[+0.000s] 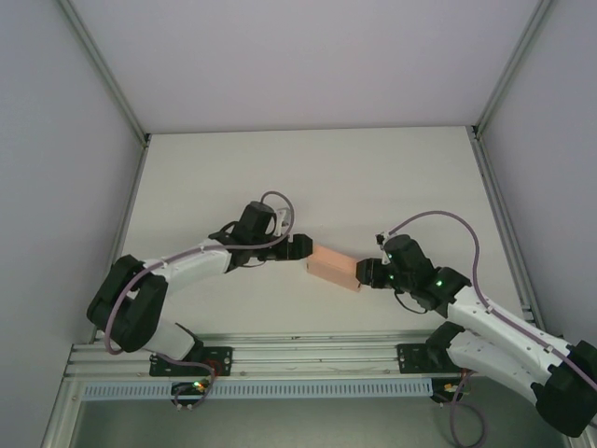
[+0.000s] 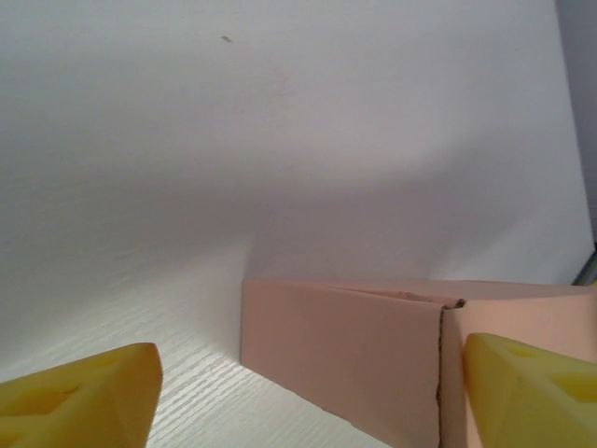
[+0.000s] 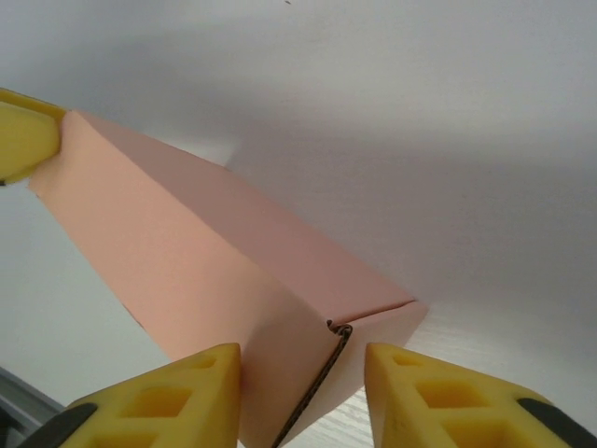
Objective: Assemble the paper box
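Observation:
The paper box (image 1: pixel 334 267) is a small closed salmon-pink carton lying on the white table between my two grippers. My left gripper (image 1: pixel 306 252) is at its left end. In the left wrist view this gripper (image 2: pixel 308 397) stands wide open: its right fingertip (image 2: pixel 532 392) is against the box (image 2: pixel 345 345), and its left fingertip (image 2: pixel 79 397) is well clear over bare table. My right gripper (image 1: pixel 364 273) is at the box's right end. In the right wrist view that gripper (image 3: pixel 303 397) has both yellow fingers against the end of the box (image 3: pixel 187 252), where a raw card edge shows.
The white table (image 1: pixel 373 187) is walled by pale panels on the left, right and back. An aluminium rail (image 1: pixel 298 359) with the arm bases runs along the near edge. Cables loop over both wrists.

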Robot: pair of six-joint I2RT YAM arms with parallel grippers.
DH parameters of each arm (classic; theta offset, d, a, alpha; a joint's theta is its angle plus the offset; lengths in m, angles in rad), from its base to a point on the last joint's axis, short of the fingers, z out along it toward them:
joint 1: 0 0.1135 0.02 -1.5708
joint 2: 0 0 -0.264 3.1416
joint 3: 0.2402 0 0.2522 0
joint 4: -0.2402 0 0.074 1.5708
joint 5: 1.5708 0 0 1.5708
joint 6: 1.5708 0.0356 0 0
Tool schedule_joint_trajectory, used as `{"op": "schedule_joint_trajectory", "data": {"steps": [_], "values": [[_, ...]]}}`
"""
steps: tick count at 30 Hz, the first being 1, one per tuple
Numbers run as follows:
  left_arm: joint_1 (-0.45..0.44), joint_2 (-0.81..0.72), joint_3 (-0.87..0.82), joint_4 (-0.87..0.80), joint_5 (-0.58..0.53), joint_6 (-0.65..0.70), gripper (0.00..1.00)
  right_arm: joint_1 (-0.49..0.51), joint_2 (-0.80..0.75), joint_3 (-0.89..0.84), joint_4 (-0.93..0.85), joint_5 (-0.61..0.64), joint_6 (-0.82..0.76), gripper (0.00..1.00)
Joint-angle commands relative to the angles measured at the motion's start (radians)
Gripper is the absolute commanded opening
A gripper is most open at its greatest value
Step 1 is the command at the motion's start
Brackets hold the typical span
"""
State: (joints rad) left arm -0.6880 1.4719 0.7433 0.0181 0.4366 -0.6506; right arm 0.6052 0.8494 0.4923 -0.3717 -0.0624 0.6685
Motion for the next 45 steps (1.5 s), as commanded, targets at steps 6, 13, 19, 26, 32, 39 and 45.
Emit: {"op": "schedule_joint_trajectory", "data": {"steps": [6,13,19,26,32,39,45], "values": [[-0.002,0.082,-0.177,0.069,0.025,-0.010,0.62,-0.044,0.003,-0.138,-0.070,-0.005,0.020,0.28],[-0.007,0.161,-0.215,0.231,0.108,-0.057,0.26,-0.071,-0.038,-0.178,0.021,-0.057,0.033,0.23],[-0.044,0.167,-0.216,0.242,0.092,-0.058,0.05,-0.073,-0.044,-0.196,0.056,-0.069,0.031,0.19],[-0.056,0.131,-0.196,0.168,0.042,-0.047,0.00,-0.073,-0.060,-0.134,0.024,-0.082,-0.009,0.27],[-0.077,0.092,-0.116,0.022,-0.013,0.016,0.04,-0.074,-0.064,0.025,-0.054,-0.065,-0.135,0.53],[-0.091,0.087,-0.045,-0.043,-0.030,0.067,0.13,-0.074,0.015,0.171,-0.072,-0.150,-0.508,1.00],[-0.091,0.097,-0.002,-0.059,-0.032,0.087,0.21,-0.048,0.235,0.305,-0.151,-0.141,-0.784,1.00]]}}
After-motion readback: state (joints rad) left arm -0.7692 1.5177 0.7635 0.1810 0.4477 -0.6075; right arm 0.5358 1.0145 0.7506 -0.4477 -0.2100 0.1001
